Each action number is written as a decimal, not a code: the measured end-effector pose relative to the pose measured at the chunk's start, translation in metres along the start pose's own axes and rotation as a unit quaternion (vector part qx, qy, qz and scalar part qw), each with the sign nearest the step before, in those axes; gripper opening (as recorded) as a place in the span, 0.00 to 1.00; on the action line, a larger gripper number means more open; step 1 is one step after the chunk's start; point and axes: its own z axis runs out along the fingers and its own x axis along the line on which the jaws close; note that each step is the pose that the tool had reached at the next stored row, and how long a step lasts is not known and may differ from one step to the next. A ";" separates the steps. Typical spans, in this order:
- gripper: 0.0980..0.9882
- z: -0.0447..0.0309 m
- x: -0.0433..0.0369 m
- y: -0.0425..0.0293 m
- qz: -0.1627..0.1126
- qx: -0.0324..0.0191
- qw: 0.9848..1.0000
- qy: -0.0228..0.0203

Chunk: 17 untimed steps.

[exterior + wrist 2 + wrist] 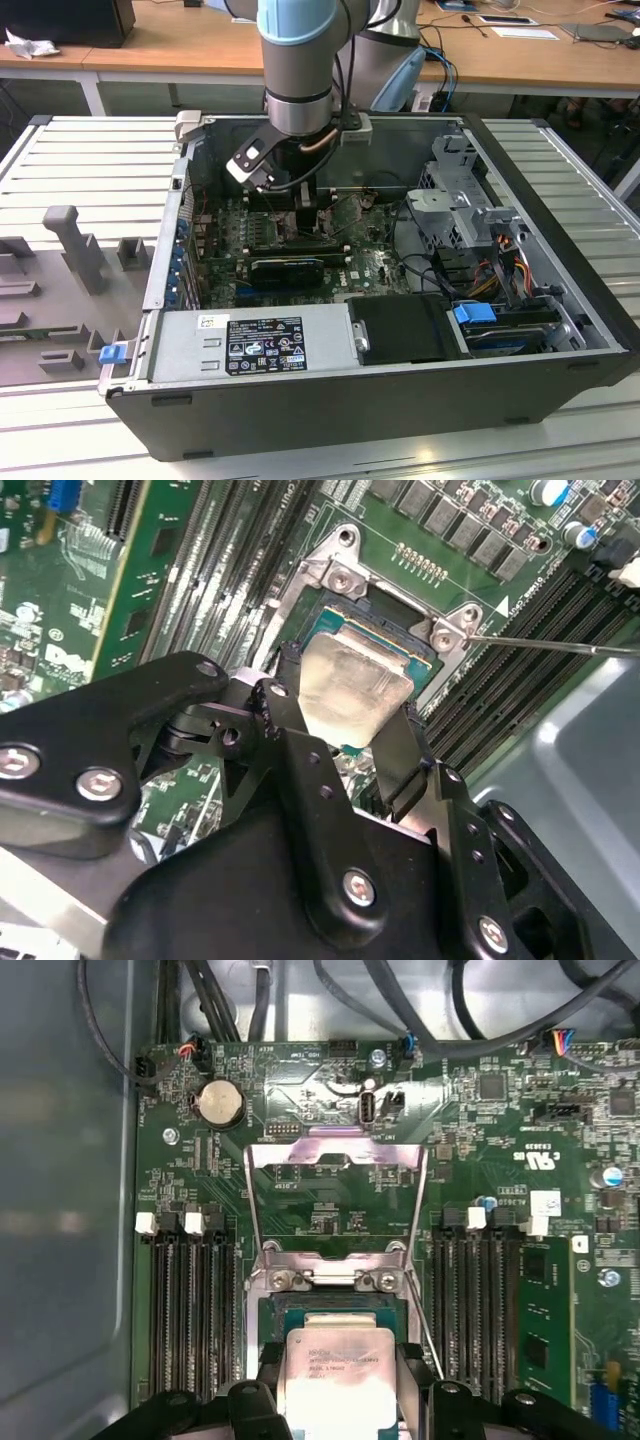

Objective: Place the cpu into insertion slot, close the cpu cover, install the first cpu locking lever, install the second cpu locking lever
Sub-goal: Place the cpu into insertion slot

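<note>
One robot arm [300, 60] reaches down into an open computer case [330, 410] lying on its side, its gripper [300, 205] low over the green circuit board [370, 265]. In the second wrist view the gripper's black fingers [285, 695] pinch the cpu [350, 680] by two opposite edges, its pale silver face up. In the first wrist view the cpu is only partly over the insertion slot [270, 1315], with part of the socket still showing beyond it; whether it is fully seated cannot be told. The cpu cover [335, 1148] stands open beyond the slot, hinged at the slot's far edge, with the board visible through its window. A thin wire lever [540, 645] runs out from one corner of the socket. Long black memory slots [190, 1310] flank the socket on both sides.
</note>
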 end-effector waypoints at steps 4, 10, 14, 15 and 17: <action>0.48 0.0067 0.0020 -0.0005 0.009 0.000 1.000 -0.001; 0.57 0.0071 0.0020 -0.0005 0.009 0.000 1.000 -0.001; 0.57 0.0067 0.0020 -0.0002 0.009 0.000 1.000 -0.001; 0.57 0.0052 0.0021 -0.0001 0.009 0.000 1.000 -0.001; 0.55 0.0021 0.0022 0.0001 0.009 0.000 1.000 -0.001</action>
